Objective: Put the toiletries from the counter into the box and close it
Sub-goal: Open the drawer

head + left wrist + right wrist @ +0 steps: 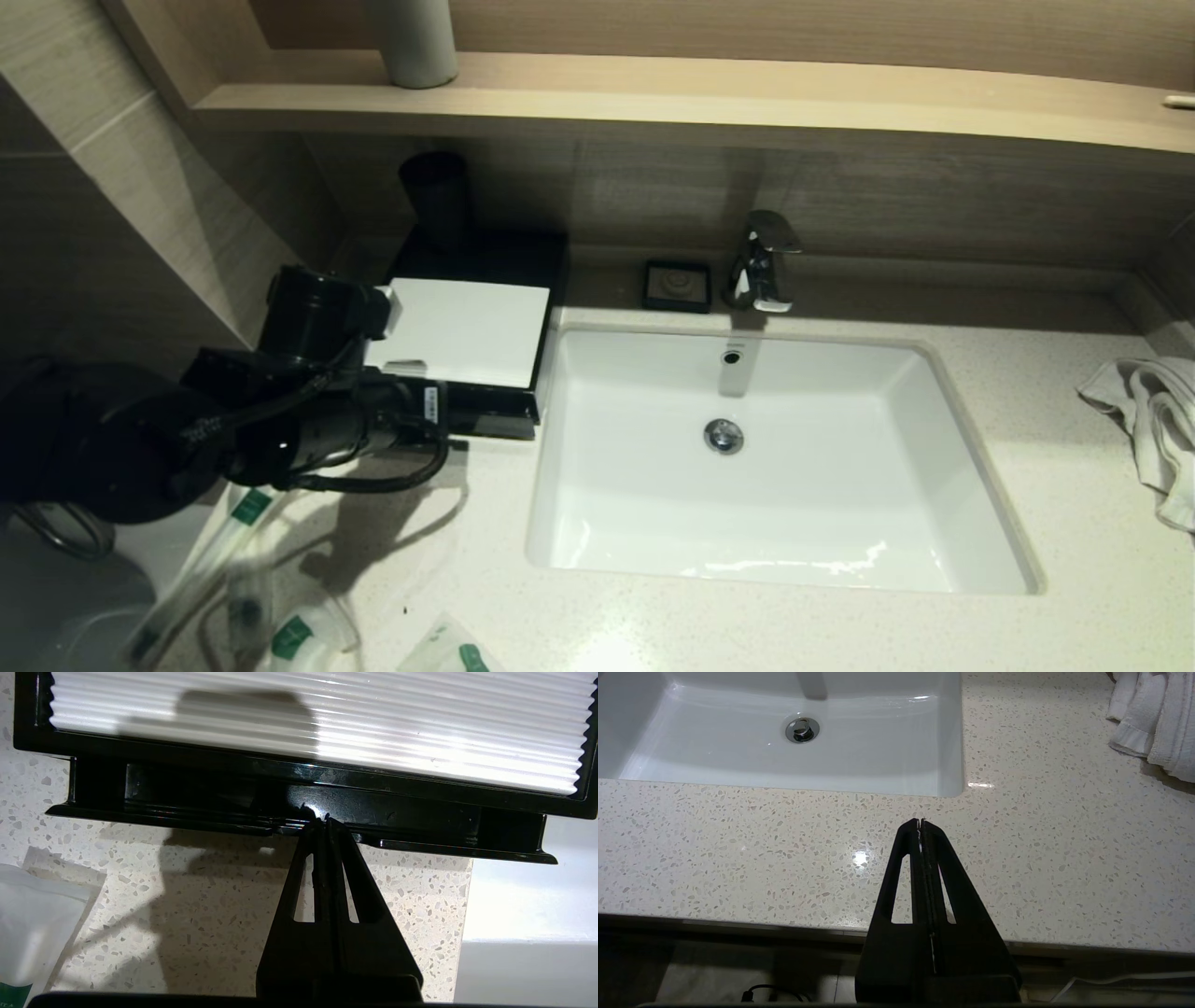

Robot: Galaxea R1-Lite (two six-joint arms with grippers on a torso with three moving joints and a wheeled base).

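Toiletries (250, 509) lie on the tabletop (1074, 523) near its front edge, not in the box (299, 807) yet. Left hand (322, 820), clenched and holding nothing, touches the drawer front. Next it likely must pull the drawer open. Right hand (920, 821) rests clenched.

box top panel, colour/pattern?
White with fine parallel ridges, framed in glossy black. The box's top panel shows best in the left wrist view.

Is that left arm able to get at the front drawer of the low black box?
Probably yes: the shut left gripper already sits at the black box's drawer front, nothing between them.
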